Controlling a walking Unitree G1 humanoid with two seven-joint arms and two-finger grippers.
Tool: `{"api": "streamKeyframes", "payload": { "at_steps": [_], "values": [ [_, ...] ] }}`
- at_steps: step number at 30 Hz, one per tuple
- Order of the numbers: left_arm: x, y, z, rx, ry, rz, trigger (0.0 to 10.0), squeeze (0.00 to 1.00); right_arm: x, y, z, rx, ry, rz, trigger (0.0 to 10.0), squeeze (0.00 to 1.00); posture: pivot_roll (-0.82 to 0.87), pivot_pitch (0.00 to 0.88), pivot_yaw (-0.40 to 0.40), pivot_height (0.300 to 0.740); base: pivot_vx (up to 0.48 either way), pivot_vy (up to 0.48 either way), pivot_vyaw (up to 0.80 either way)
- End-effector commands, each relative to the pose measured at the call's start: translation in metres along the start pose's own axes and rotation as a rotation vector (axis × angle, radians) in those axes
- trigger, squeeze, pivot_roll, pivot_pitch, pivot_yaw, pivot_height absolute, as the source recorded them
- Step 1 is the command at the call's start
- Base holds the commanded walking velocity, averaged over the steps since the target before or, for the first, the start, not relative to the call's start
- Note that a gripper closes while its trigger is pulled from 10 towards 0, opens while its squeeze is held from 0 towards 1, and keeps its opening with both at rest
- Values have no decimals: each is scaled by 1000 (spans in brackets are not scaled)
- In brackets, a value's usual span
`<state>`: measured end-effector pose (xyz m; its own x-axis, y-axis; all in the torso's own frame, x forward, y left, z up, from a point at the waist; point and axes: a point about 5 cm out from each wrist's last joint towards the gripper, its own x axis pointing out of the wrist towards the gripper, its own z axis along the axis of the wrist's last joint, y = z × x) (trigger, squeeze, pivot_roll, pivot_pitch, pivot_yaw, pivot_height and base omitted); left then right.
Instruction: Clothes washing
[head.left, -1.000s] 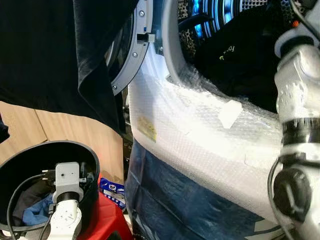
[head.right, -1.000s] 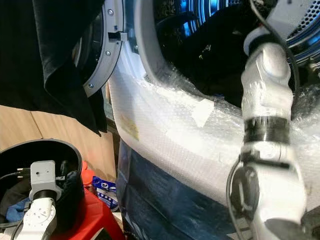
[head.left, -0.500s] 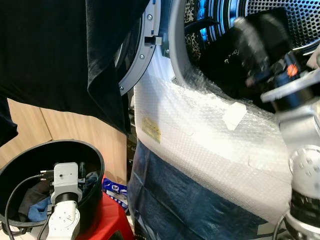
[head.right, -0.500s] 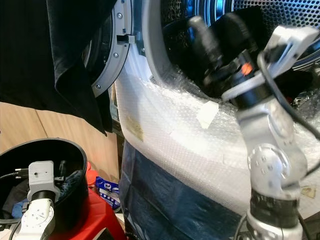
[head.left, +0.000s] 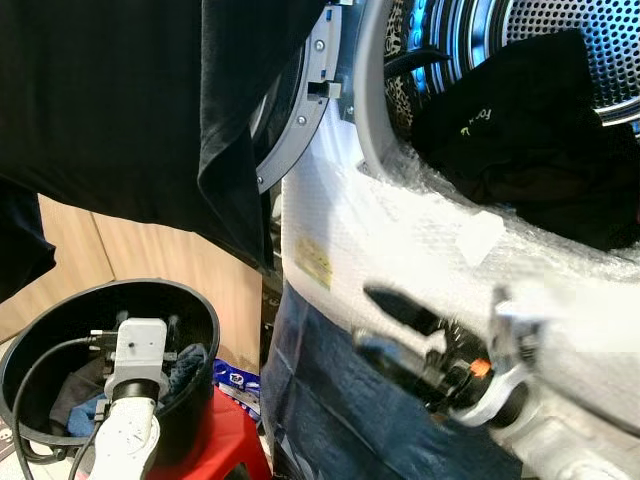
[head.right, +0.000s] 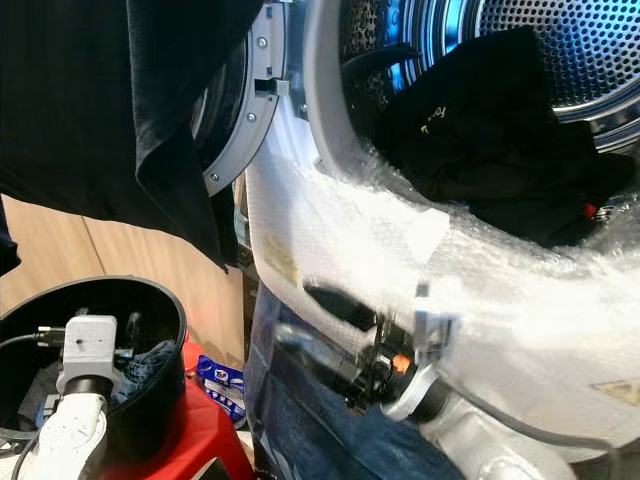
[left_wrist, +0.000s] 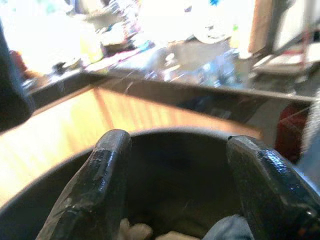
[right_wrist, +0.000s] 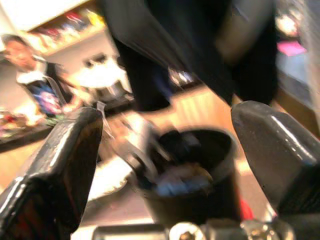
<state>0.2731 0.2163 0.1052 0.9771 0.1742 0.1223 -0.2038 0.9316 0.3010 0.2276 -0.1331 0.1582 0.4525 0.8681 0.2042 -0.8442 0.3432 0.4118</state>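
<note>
A front-loading washing machine (head.left: 400, 250) is taking up the right of the head views, its white front wrapped in bubble film above a dark blue lower panel, and its round door (head.left: 300, 110) is standing open toward the left. A large black garment (head.left: 120, 100) is hanging down across the upper left, covering much of the open door. Inside the perforated, blue-lit drum (head.right: 560, 50) a pile of dark clothes (head.left: 530, 140) is lying at the mouth and spilling onto the wrapped rim, with a leopard-patterned piece just behind the door seal. Low on the left a black laundry basket (head.left: 195, 310) is sitting on a red stool (head.left: 225, 440), holding blue and dark clothes (head.left: 185, 362). The left gripper (left_wrist: 175, 185) is hovering at the basket's opening, its two black fingers spread apart with nothing between them, clothes showing just beneath the tips. The right gripper (head.left: 385, 325), blurred with motion, is pointing left in front of the machine's lower panel, below the drum opening, its fingers (right_wrist: 65, 160) parted and empty; its wrist view is looking toward the basket, where a person (right_wrist: 35, 80) is standing in the background.
</note>
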Motion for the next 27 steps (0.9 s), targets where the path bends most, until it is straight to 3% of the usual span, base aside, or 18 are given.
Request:
{"api": "streamKeyframes", "payload": {
  "at_steps": [1, 4, 5, 12, 14, 15, 20, 24, 25, 27],
  "values": [
    [2, -11, 10, 20, -44, -84, 10000, 0, -12, -13, -19, 30, 59, -76, 10000, 0, 26, 0, -62, 740, 0, 0, 0],
    [1, -25, 11, 4, -46, -193, 10000, 0, -28, -29, -42, 99, 92, -189, 10000, 0, 31, 0, -58, 740, 0, 0, 0],
    [-1, -35, 13, -2, -50, -273, 10000, 0, -41, -39, -58, 147, 117, -266, 10000, 0, 28, 0, -55, 740, 0, 0, 0],
    [-16, -82, 18, -40, -12, -682, 10000, 0, -74, -59, -116, 239, 222, -506, 10000, 0, 25, 0, -41, 740, 0, 0, 0],
    [-23, -96, 12, -59, 42, -803, 10000, 0, -84, -67, -131, 252, 259, -624, 10000, 0, 33, 0, -32, 740, 0, 0, 0],
    [-32, -113, 4, -43, 94, -926, 10000, 0, -95, -76, -143, 243, 296, -769, 10000, 0, 31, 0, -29, 740, 0, 0, 0],
    [-50, -142, -12, -88, 198, -1103, 10000, 0, -119, -93, -156, 213, 383, -1088, 10000, 0, 31, 0, -24, 740, 0, 0, 0],
    [-63, -162, -30, -96, 287, -1186, 10000, 0, -137, -101, -158, 186, 409, -1304, 10000, 0, 27, 0, -24, 740, 0, 0, 0],
    [-67, -167, -38, -65, 321, -1204, 10000, 0, -144, -103, -158, 212, 389, -1394, 10000, 0, 9, 0, -19, 740, 0, 0, 0],
    [-72, -171, -45, -36, 357, -1225, 10000, 0, -148, -104, -159, 214, 396, -1441, 10000, 0, 4, 0, -18, 740, 0, 0, 0]
  ]
}}
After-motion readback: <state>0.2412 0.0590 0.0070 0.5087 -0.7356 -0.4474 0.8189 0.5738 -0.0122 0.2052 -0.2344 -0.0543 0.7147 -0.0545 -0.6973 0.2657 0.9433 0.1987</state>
